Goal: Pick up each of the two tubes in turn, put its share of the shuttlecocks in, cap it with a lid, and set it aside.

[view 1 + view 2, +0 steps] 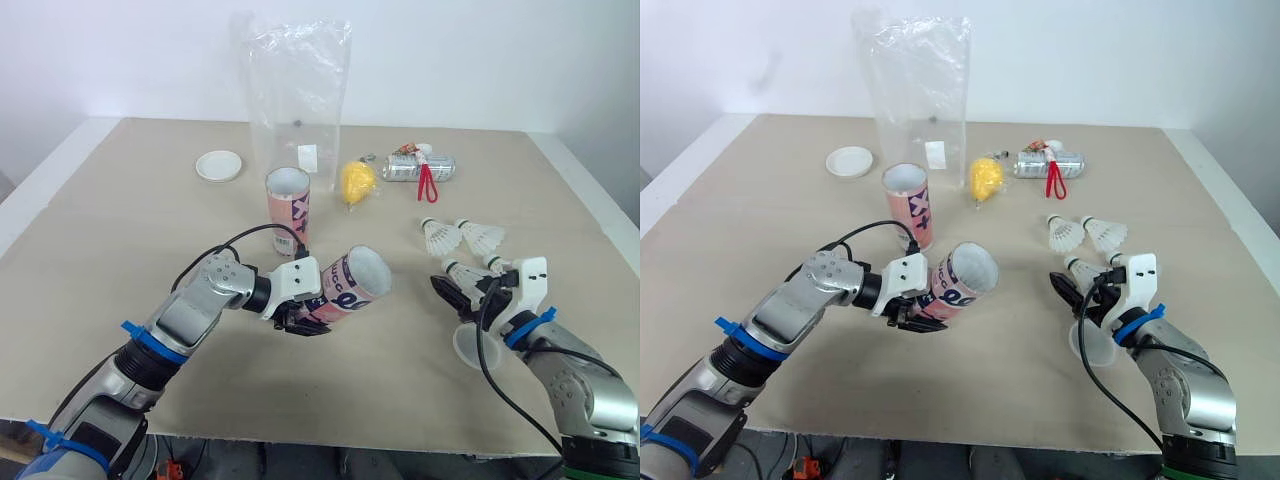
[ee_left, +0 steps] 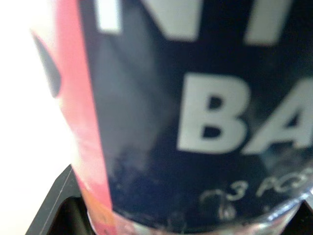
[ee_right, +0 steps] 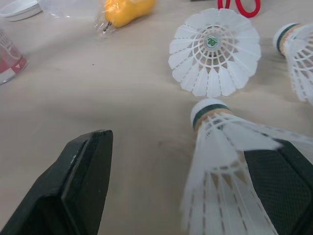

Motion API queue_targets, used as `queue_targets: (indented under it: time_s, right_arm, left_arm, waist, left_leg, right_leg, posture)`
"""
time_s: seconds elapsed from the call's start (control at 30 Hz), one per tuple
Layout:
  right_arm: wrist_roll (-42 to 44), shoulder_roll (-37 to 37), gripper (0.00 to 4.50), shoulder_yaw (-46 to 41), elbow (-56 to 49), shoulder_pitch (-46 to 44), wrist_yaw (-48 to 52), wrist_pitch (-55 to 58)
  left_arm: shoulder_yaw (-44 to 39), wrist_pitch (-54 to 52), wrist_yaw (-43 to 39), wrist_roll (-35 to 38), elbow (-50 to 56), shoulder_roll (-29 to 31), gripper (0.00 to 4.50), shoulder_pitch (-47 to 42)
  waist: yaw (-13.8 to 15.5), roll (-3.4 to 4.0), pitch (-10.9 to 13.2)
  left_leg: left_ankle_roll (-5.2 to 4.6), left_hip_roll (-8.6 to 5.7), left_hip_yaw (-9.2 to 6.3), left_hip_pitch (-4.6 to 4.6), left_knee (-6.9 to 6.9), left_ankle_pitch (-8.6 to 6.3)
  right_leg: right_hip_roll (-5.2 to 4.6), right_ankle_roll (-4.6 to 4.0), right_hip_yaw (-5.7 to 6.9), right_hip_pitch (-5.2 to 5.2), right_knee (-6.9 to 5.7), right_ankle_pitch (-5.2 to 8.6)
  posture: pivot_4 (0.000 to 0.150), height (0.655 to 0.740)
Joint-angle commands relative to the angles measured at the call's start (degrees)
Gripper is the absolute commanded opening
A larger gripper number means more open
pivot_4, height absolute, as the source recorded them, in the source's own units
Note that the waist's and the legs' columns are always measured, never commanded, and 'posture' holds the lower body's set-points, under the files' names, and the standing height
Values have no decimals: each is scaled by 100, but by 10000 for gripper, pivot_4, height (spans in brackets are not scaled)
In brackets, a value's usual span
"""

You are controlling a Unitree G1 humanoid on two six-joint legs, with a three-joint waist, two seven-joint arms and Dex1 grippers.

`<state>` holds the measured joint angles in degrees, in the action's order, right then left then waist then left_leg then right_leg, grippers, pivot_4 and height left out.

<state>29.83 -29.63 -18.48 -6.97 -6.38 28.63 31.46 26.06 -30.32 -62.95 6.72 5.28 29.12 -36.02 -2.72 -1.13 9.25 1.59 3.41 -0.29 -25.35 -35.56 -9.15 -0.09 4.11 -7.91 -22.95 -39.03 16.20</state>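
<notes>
My left gripper (image 1: 303, 318) is shut on a pink and dark-blue tube (image 1: 350, 283), held tilted just above the table with its open mouth facing right; its printed wall (image 2: 195, 122) shows close up in the left wrist view. A second tube (image 1: 288, 208) stands upright behind it. My right gripper (image 1: 468, 285) is open and low over the table. A white shuttlecock (image 3: 220, 147) lies between its fingers, close to one of them. Two more shuttlecocks (image 1: 440, 237) (image 1: 481, 236) lie just beyond it.
One white lid (image 1: 218, 165) lies at the far left, and another lid (image 1: 472, 347) sits partly under my right wrist. An upright clear plastic bag (image 1: 297, 95), a yellow packet (image 1: 356, 182) and a can with a red strap (image 1: 420, 168) stand at the back.
</notes>
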Motion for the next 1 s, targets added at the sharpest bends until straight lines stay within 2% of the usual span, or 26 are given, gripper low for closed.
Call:
queue_targets:
  time_s: [0.03,0.07,0.1,0.17,0.2,0.23,0.3,0.33,0.57,0.63,0.8,1.0]
  right_arm:
    - [-28,1,37371,-61,-7,-163,-136,39]
    - [-45,2,31176,-63,19,-179,-156,48]
    - [-72,-7,27737,-57,37,-187,-168,42]
    - [-94,-16,17783,-55,47,-195,-175,39]
    - [-99,-17,10961,-57,50,-199,-175,38]
    - [-114,-24,10434,-54,51,-200,-174,33]
    - [-131,-41,2800,-50,45,-197,-163,26]
    - [-132,-43,749,-53,33,-193,-160,29]
    - [-233,-122,749,5,-327,-66,-130,47]
    - [-320,-364,749,91,-764,33,32,28]
    - [-523,-1591,749,118,-1912,-102,863,-299]
    - [-337,-2597,749,328,-2246,-1330,2178,-1190]
  left_arm:
    - [-58,13,78,-56,58,15,29165,13]
    - [-62,11,85,-55,58,13,29165,16]
    - [-65,11,89,-55,56,13,29165,19]
    - [-67,21,94,-61,47,20,29165,27]
    - [-66,31,95,-68,37,27,29165,32]
    - [-66,38,96,-73,30,33,29165,36]
    - [-66,41,97,-77,25,40,29165,39]
    - [-65,42,98,-80,23,42,29165,37]
    - [-72,90,82,-94,-65,53,29165,8]
    - [-82,114,71,-96,-120,59,29165,-10]
    - [-106,136,25,-68,-239,46,29165,-85]
    - [-98,181,-30,-58,-468,-32,29165,-224]
  waist:
    - [0,0,0]
    - [0,0,0]
    - [0,0,0]
    - [0,0,0]
    - [0,0,0]
    - [0,0,0]
    - [0,0,0]
    - [0,0,0]
    - [0,0,0]
    - [0,3,1]
    - [-6,32,16]
    - [-8,29,25]
  left_leg:
    - [0,0,0,0,0,0]
    - [0,0,0,0,0,0]
    - [0,0,0,0,0,0]
    - [0,0,0,0,0,0]
    - [0,0,0,0,0,0]
    - [0,0,0,0,0,0]
    - [0,0,0,0,0,0]
    - [0,0,0,0,0,0]
    - [0,0,0,0,-1,0]
    - [0,0,0,0,-1,0]
    - [0,-12,2,-1,-4,0]
    - [-6,-11,-6,15,-8,5]
  right_leg:
    - [0,0,0,0,0,0]
    - [0,0,0,0,0,0]
    - [0,0,0,0,0,0]
    - [0,1,0,0,0,-1]
    - [0,1,0,0,0,-1]
    - [0,1,0,0,0,-1]
    - [0,2,0,0,0,-2]
    - [0,2,0,0,0,-2]
    - [0,2,0,0,0,-2]
    - [0,2,-1,0,0,-2]
    - [-10,10,-4,0,0,-2]
    - [-7,-11,-1,10,0,1]
  posture:
    - [1500,7400]
    - [1500,7400]
    - [1500,7400]
    - [1500,7400]
    - [1500,7400]
    - [1500,7400]
    - [1500,7400]
    - [1500,7400]
    - [1500,7400]
    - [1500,7400]
    - [1500,7400]
    - [1500,7400]
